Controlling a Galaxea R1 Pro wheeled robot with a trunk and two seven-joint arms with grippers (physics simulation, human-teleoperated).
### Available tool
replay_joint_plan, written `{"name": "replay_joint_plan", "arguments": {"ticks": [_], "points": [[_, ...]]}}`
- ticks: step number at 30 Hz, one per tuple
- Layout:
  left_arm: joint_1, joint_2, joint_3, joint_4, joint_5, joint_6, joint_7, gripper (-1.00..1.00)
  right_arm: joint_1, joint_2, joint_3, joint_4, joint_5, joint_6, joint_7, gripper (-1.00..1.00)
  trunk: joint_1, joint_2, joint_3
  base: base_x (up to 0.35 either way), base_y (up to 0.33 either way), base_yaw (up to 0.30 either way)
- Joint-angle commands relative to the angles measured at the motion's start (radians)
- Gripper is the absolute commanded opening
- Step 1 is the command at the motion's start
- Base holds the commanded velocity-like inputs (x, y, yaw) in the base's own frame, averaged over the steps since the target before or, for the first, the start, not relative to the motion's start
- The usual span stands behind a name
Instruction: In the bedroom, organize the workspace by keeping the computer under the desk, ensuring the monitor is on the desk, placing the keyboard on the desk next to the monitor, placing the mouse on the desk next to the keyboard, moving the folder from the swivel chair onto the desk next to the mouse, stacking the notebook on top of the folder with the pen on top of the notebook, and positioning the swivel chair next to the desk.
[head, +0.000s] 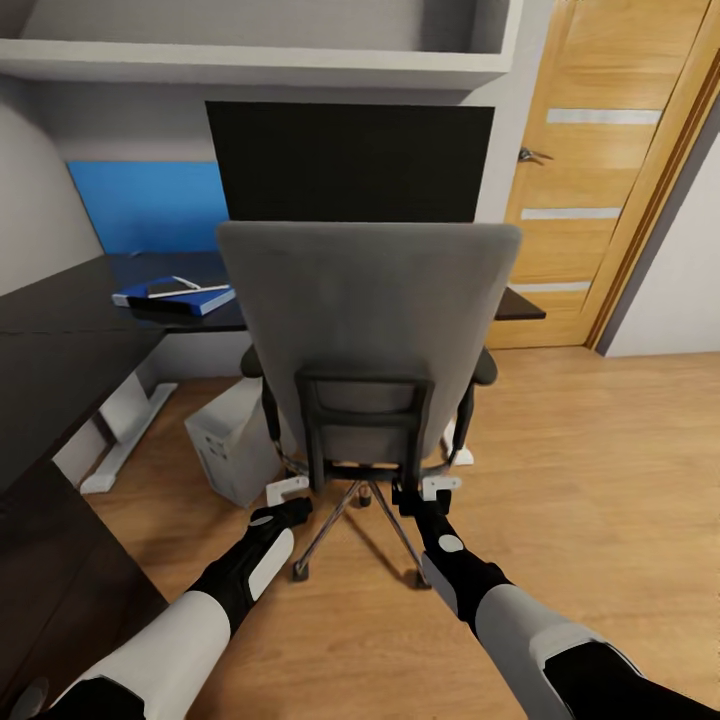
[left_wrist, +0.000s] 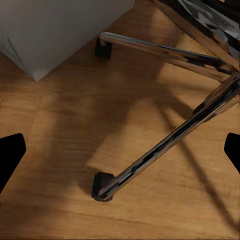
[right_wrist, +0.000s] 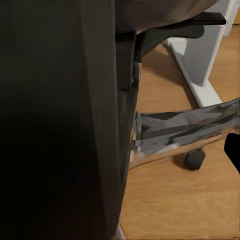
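Currently both claws, left claw and right claw, were seen spread open, nothing gripped. Swivel chair was located directly ahead, back upright between them, right claw judged marginally nearer; worktop lay beyond it.

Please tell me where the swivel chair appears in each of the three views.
Head view: chair at centre, seen from behind.
Left wrist view: its chrome legs and casters, on the wood floor.
Right wrist view: dark chair part close up, chrome leg and caster beyond.
Shared landmark: the chrome base.
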Motion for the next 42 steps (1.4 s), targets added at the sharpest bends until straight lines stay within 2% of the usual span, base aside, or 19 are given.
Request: {"name": "replay_joint_plan", "arguments": {"ticks": [1,20,37,42], "points": [[0.0,0.001,-0.006,-0.002,0.007,0.004,0.009,1.0,-0.001,0.0,0.008,0.001,-0.01,-0.004,-0.005,1.0,-0.001,0.0,-0.001,-0.226,0.0,0.0],[0.0,0.001,-0.006,-0.003,0.007,0.006,0.009,1.0,-0.001,-0.001,0.008,-0.001,-0.012,-0.004,-0.006,1.0,-0.001,0.0,-0.001,-0.324,0.0,0.0],[0.0,-0.001,-0.006,-0.005,0.008,0.004,0.009,1.0,-0.001,0.0,0.002,-0.009,-0.03,0.006,-0.011,1.0,-0.008,0.004,0.065,-0.336,-0.048,0.0],[0.0,-0.002,-0.006,-0.008,0.011,0.004,0.011,1.0,-0.002,-0.001,0.001,-0.007,-0.03,0.006,-0.013,1.0,-0.01,0.005,0.084,-0.18,0.0,0.0]]}}
